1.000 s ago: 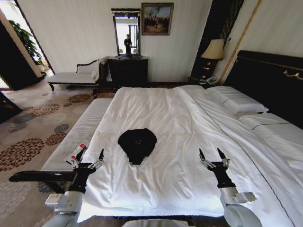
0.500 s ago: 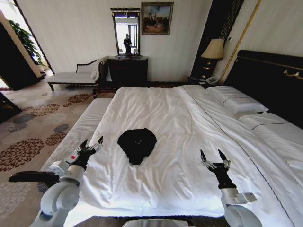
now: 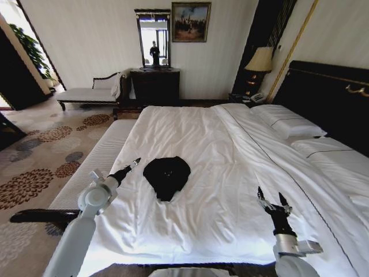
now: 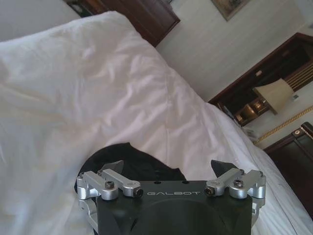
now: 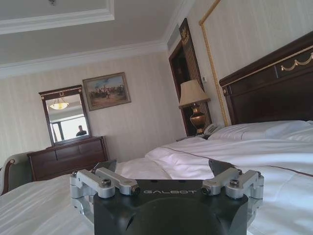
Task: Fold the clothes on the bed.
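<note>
The black T-shirt (image 3: 166, 175) lies in a rumpled heap on the white duvet of the bed (image 3: 230, 150), toward the foot end and on the robot's left of the bed's middle, small against the bedding. In the left wrist view it appears as a dark bunch (image 4: 142, 164) just beyond the fingertips. Being soft, light cloth, it will likely drape and slip rather than hold any shape; it probably needs spreading flat first, and the best holds appear to be an outer hem or a shoulder edge, pinched without gathering the duvet beneath.

The left gripper (image 3: 128, 167) is extended from the bed's left edge, its arm angled inward and its fingers pointing at the near left margin of the shirt, close to it but apart. Its jaws stand wide open and hold nothing (image 4: 168, 169). The right gripper (image 3: 274, 203) is held level over the duvet near the robot's side of the bed, well apart from the shirt, fingers pointing forward. It too is spread open and empty (image 5: 164, 169).
</note>
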### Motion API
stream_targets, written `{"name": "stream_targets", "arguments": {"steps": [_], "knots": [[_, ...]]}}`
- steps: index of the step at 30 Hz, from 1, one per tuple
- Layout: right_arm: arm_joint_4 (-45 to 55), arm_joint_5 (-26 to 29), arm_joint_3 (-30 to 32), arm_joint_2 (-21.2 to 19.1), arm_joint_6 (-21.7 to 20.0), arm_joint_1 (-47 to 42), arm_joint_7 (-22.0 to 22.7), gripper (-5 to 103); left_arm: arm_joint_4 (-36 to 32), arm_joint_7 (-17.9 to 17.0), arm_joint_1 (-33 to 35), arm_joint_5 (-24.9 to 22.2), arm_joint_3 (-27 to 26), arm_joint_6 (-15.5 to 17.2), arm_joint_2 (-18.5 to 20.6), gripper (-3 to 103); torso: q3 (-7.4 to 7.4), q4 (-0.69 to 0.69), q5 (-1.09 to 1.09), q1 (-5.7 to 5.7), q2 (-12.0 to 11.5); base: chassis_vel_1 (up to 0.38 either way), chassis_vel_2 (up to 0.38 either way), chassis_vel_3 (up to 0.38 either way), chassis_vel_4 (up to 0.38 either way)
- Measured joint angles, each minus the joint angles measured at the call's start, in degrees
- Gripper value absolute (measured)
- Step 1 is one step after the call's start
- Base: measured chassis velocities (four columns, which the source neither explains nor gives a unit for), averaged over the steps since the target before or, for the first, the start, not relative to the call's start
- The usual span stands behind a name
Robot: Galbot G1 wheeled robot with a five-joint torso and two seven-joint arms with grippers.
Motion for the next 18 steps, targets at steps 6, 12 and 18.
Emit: {"name": "stream_targets", "arguments": {"steps": [6,12,18], "knots": [[-0.45,0.07,-0.21,-0.58,-0.04,0.23,0.47,100,7.72,-0.21,-6.40,2.69,3.05,1.04,-2.37,100,0.00,0.03,-0.01,0.00,0.00,0.000,0.000,0.000,0.000],[-1.74,-0.45,0.28,-1.34,0.06,0.11,0.63,100,16.61,-0.21,-13.68,7.17,4.33,0.19,-5.14,100,-0.01,-0.01,0.02,-0.01,0.00,0.000,0.000,0.000,0.000],[-2.02,-1.55,0.46,-1.40,0.11,0.07,1.03,100,21.81,0.89,-12.65,7.34,1.19,0.30,-6.47,100,-0.01,0.02,0.00,-0.01,0.00,0.000,0.000,0.000,0.000]]}}
